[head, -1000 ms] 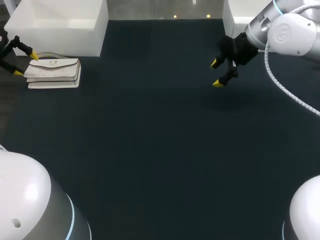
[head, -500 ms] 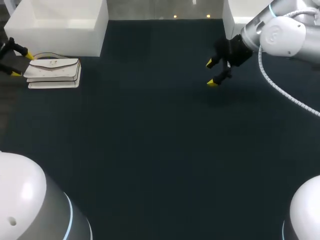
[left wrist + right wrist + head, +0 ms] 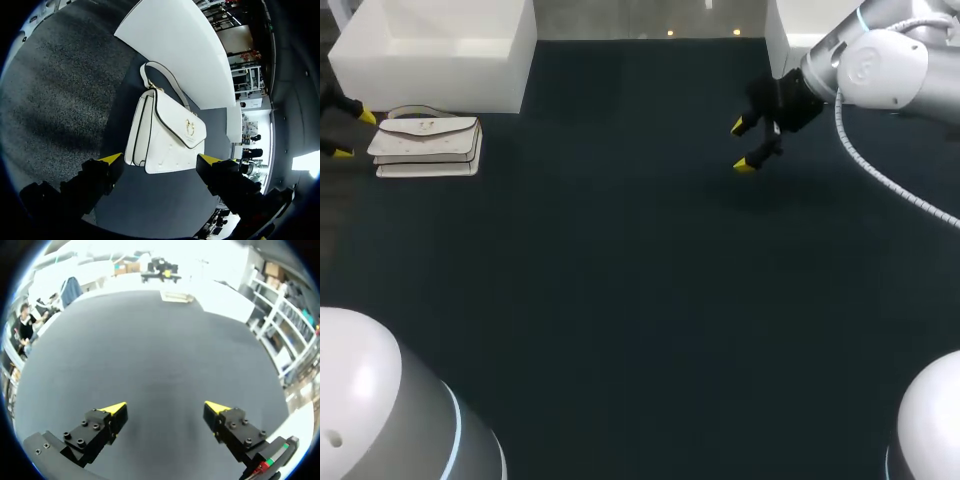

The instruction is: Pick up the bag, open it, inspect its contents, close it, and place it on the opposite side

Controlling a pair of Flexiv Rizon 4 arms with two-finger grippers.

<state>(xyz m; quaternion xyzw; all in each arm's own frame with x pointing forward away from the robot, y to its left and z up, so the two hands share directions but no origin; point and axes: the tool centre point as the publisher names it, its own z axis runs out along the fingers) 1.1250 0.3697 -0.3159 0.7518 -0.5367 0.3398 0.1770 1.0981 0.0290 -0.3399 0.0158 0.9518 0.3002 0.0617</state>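
White bag [image 3: 167, 132], black edging, gold clasp; dark table [image 3: 640, 300]; left hand [image 3: 161, 159], right hand [image 3: 166, 406] black, yellow tips.

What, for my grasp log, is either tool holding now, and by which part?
Nothing is held. The left tool is open beside the white bag, not clamping it; the right tool is open over the table.

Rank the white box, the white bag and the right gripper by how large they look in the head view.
1. white box, clearly the largest.
2. white bag.
3. right gripper, somewhat smaller; it seems raised nearer the camera, so its true size is unsure.
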